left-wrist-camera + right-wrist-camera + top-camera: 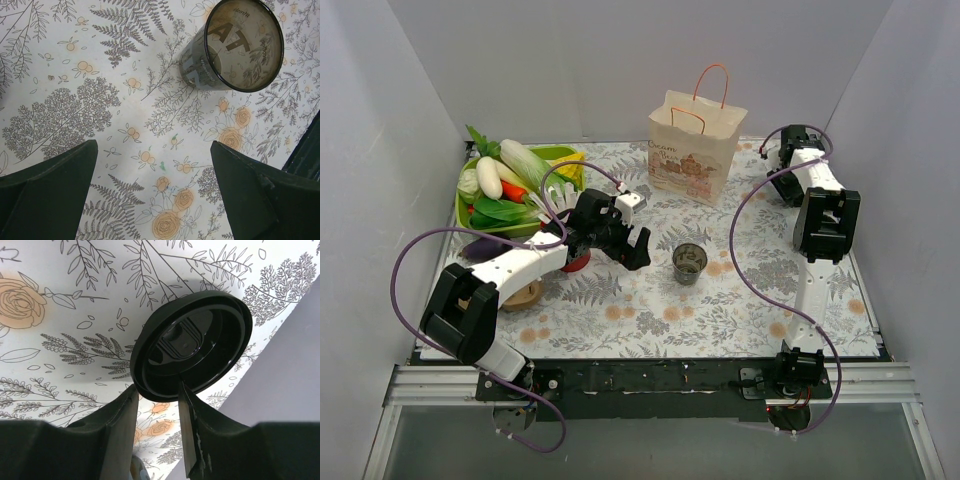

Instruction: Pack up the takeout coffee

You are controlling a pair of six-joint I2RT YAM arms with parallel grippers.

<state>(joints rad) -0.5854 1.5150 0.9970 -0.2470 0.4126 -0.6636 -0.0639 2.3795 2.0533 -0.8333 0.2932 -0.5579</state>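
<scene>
Right tool closes on lid rim (arm outstretched); left tool gapes.

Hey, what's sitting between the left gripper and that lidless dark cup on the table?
Nothing: between the open left gripper and the lidless dark cup there is only bare floral tablecloth, seen clearest in the left wrist view.
</scene>
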